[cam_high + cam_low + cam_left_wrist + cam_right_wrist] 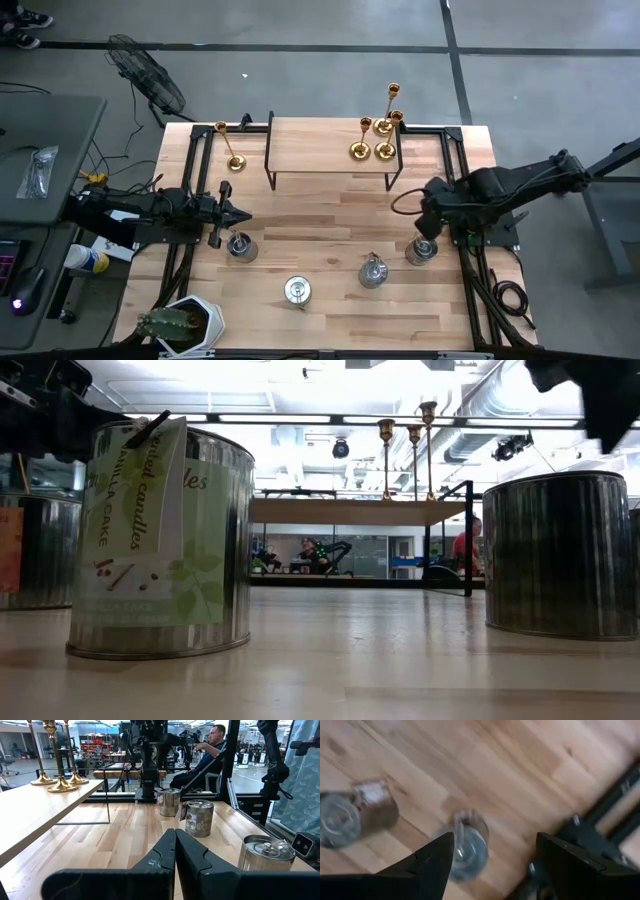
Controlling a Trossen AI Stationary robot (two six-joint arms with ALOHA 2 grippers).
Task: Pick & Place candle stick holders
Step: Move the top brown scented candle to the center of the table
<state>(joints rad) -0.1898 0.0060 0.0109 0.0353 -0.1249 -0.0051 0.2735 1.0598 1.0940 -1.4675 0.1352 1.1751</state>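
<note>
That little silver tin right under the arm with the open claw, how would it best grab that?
Probably straight down from above, across its round side wall. The silver tin stands upright on the table, and the right gripper hangs over it with fingers partly open. The neighbouring tin stands apart, leaving room for a finger either side.

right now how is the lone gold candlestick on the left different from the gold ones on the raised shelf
The lone gold candlestick stands on the table top, left of the raised shelf; the gold ones on the shelf stand up on its wooden top. It stands by itself, while those are bunched close together at the shelf's right end. All are shiny gold, upright, with thin stems on round bases.
</note>
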